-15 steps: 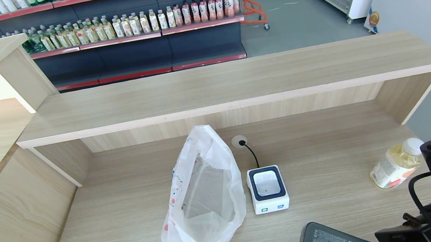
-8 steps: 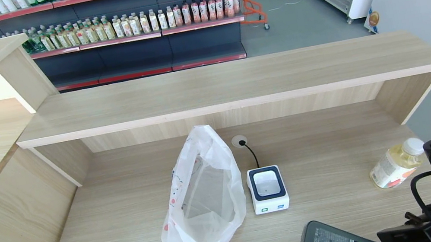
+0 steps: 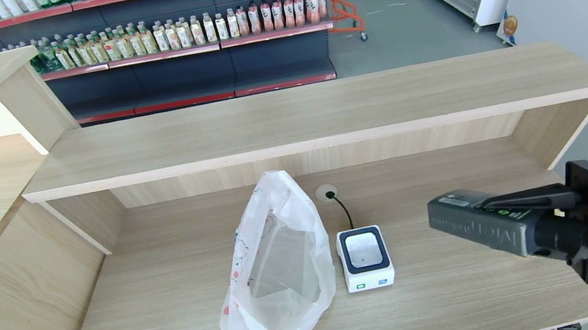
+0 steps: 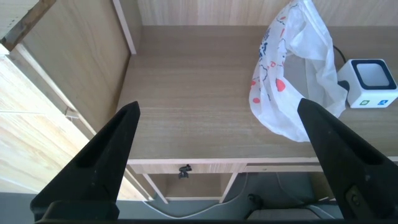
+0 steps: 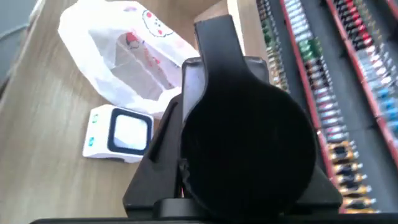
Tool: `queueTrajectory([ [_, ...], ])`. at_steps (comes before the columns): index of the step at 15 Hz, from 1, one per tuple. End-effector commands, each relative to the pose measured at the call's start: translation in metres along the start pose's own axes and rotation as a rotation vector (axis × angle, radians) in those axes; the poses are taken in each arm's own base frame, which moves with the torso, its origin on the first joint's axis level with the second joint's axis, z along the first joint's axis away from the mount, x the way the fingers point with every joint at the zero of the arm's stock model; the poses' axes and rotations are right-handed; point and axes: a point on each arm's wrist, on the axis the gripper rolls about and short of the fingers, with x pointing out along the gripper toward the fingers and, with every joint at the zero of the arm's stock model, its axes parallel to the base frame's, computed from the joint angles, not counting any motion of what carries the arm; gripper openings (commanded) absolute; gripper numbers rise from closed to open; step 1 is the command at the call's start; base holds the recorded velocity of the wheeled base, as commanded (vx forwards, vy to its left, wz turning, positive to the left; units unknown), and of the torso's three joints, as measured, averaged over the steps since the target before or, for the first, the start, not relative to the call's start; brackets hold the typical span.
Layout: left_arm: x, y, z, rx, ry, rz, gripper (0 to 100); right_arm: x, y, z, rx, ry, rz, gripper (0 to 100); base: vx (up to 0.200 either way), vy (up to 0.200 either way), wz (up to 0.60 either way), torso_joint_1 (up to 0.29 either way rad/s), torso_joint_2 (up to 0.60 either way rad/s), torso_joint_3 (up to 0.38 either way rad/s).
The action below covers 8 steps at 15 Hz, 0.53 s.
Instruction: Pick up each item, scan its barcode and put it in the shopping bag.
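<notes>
My right gripper (image 3: 524,219) is shut on a long dark box (image 3: 479,220), held level in the air above the right side of the counter. The box's free end points left toward the white barcode scanner (image 3: 365,257), still apart from it. A white plastic shopping bag (image 3: 278,269) stands open just left of the scanner. In the right wrist view the dark box (image 5: 214,40) is to the right of the bag (image 5: 124,56) and scanner (image 5: 121,134). My left gripper (image 4: 217,106) hangs open and holds nothing above the counter's near left edge, well left of the bag (image 4: 292,74).
A raised wooden ledge (image 3: 315,113) runs along the back of the counter, with side walls at left (image 3: 23,294) and right (image 3: 557,133). The scanner's black cable (image 3: 342,208) runs to a hole behind it. Bare counter (image 3: 158,283) lies left of the bag.
My right arm has swung up and turned, lifting the dark box from the near edge to above the right of the counter. The yellow bottle is now hidden behind it.
</notes>
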Motion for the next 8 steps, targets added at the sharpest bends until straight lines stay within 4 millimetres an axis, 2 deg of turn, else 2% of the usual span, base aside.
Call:
queueTrajectory([
  [1,0.0,0.0,0.0,0.0,0.0,0.0,100,-0.014,0.007,0.002,0.277,0.071,-0.009,0,0.0,0.0,0.0,0.0,0.0,0.0],
  [3,0.0,0.0,0.0,0.0,0.0,0.0,100,-0.009,-0.006,-0.009,0.686,0.092,-0.039,0,0.0,0.0,0.0,0.0,0.0,0.0],
  [5,0.0,0.0,0.0,0.0,0.0,0.0,100,-0.001,-0.023,-0.026,1.007,0.19,-0.141,0,0.0,0.0,0.0,0.0,0.0,0.0],
  [6,0.0,0.0,0.0,0.0,0.0,0.0,100,0.012,-0.036,-0.04,1.298,0.213,-0.219,0,0.0,0.0,0.0,0.0,0.0,0.0],
  [8,0.0,0.0,0.0,0.0,0.0,0.0,100,0.036,-0.036,-0.055,1.673,0.262,-0.316,0,0.0,0.0,0.0,0.0,0.0,0.0],
])
